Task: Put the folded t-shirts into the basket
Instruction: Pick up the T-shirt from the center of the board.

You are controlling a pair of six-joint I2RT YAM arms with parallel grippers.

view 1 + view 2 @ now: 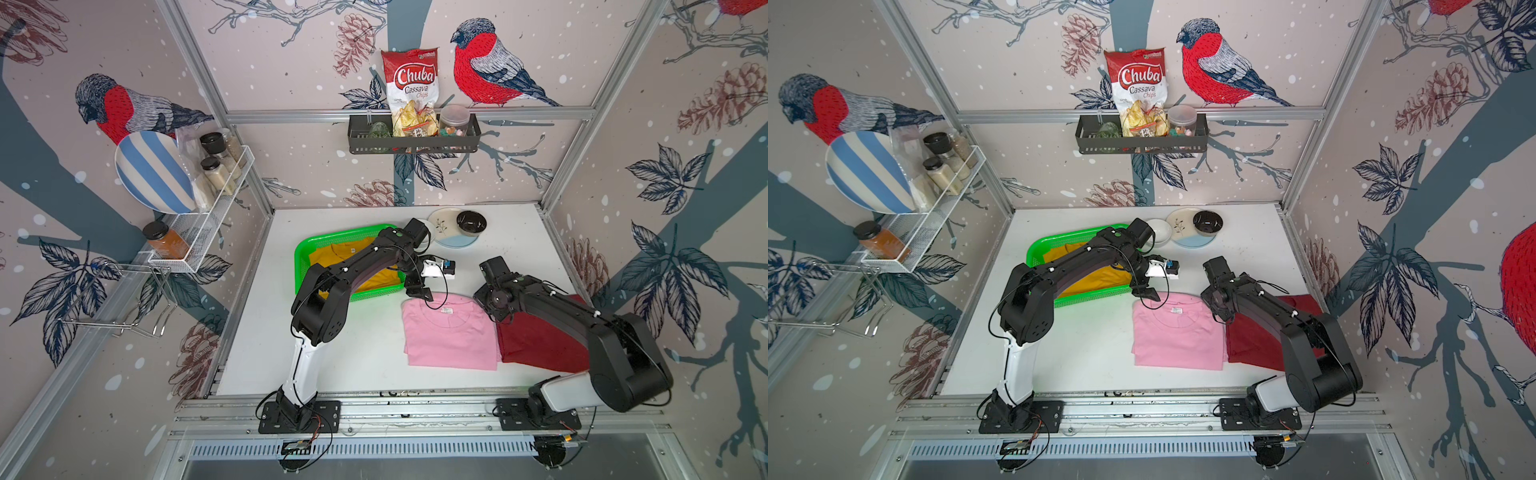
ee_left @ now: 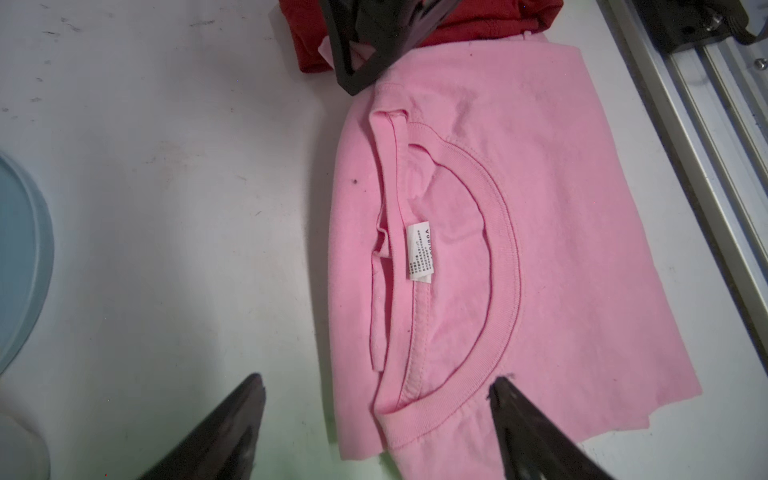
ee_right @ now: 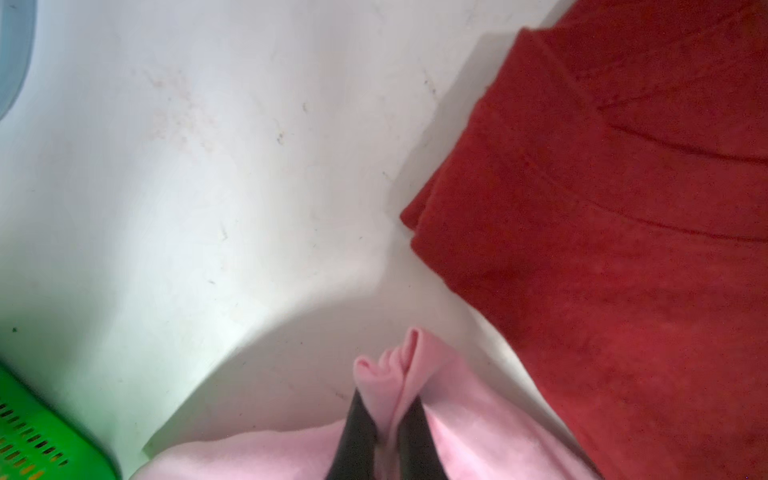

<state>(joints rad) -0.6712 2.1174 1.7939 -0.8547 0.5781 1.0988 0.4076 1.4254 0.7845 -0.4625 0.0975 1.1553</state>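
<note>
My left arm lies slantwise across the green basket, left of centre in both top views, and covers much of the mustard t-shirt folded inside it. Behind the basket, towards the upper middle of the frame, a pale plate carries a dark bowl; both stand well apart from the cloth I am handling. The white table between basket and shirts is bare.

The pink t-shirt lies flat, right of centre, collar side towards the back of the table. Its right edge runs just beside the dark red t-shirt, which my right arm partly hides (I cannot tell whether the two shirts touch).

My right gripper is clamped on a pinched-up fold at the pink shirt's upper right corner, close to the red one's corner. My left gripper hangs over the pink shirt's upper left corner, jaws wide apart: one fingertip over bare table, the other over the cloth beside the collar. The neck label shows white in the left wrist view. Whether that fingertip touches the cloth, I cannot tell.
</note>
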